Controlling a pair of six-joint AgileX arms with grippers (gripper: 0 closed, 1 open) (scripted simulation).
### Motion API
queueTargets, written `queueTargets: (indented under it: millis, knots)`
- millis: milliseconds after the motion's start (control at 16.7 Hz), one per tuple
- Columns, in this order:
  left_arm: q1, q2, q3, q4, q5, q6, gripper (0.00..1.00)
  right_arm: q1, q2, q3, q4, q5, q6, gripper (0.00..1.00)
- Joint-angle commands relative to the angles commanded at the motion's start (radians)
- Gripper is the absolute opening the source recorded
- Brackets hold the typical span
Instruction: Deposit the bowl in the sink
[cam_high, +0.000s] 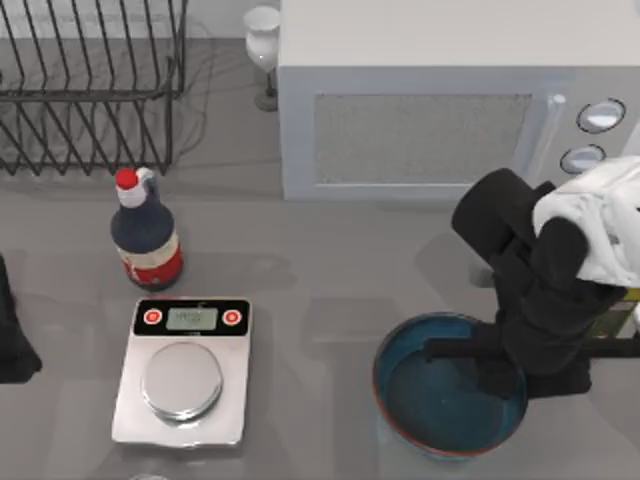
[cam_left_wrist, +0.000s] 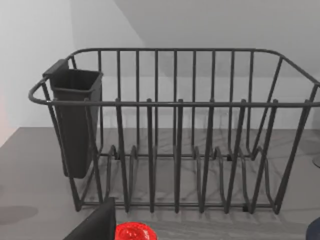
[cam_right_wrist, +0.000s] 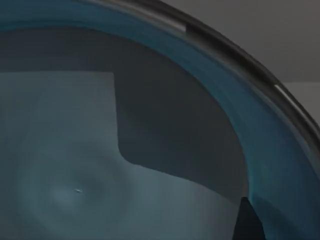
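Observation:
The bowl (cam_high: 435, 395), wide and shallow with a glossy teal inside and a thin reddish rim, rests on the grey table at the front right. My right gripper (cam_high: 497, 378) reaches down over the bowl's right side, just inside the rim. The right wrist view looks from very close into the bowl's blue inside (cam_right_wrist: 100, 165), with its rim curving across the frame. The sink is out of view. My left arm (cam_high: 12, 335) stays parked at the table's left edge.
A kitchen scale (cam_high: 185, 370) lies at the front left, with a dark red-capped bottle (cam_high: 147, 235) behind it. At the back left stands a wire dish rack (cam_high: 90, 90) (cam_left_wrist: 175, 105). A white microwave (cam_high: 440, 100) fills the back right, next to a white glass (cam_high: 263, 40).

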Motion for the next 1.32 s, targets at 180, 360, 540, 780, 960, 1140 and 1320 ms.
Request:
queueTargets:
  millis: [180, 360, 540, 780, 960, 1140, 1320]
  knots:
    - [0.000, 0.000, 0.000, 0.000, 0.000, 0.000, 1.00, 0.000, -0.002, 0.001, -0.001, 0.000, 0.000, 0.00]
    - [0.000, 0.000, 0.000, 0.000, 0.000, 0.000, 1.00, 0.006, -0.007, 0.038, -0.040, -0.002, 0.003, 0.00]
    - [0.000, 0.000, 0.000, 0.000, 0.000, 0.000, 1.00, 0.008, -0.033, 0.147, -0.174, -0.002, 0.005, 0.00]
    - [0.000, 0.000, 0.000, 0.000, 0.000, 0.000, 1.00, -0.001, -0.083, 0.327, -0.439, 0.003, 0.001, 0.00]
    - [0.000, 0.000, 0.000, 0.000, 0.000, 0.000, 1.00, -0.005, -0.122, 0.433, -0.567, 0.001, -0.005, 0.00]
    - [0.000, 0.000, 0.000, 0.000, 0.000, 0.000, 1.00, -0.006, -0.139, 0.464, -0.601, 0.000, -0.008, 0.00]
    - [0.000, 0.000, 0.000, 0.000, 0.000, 0.000, 1.00, -0.002, -0.135, 0.461, -0.598, 0.000, -0.007, 0.00]
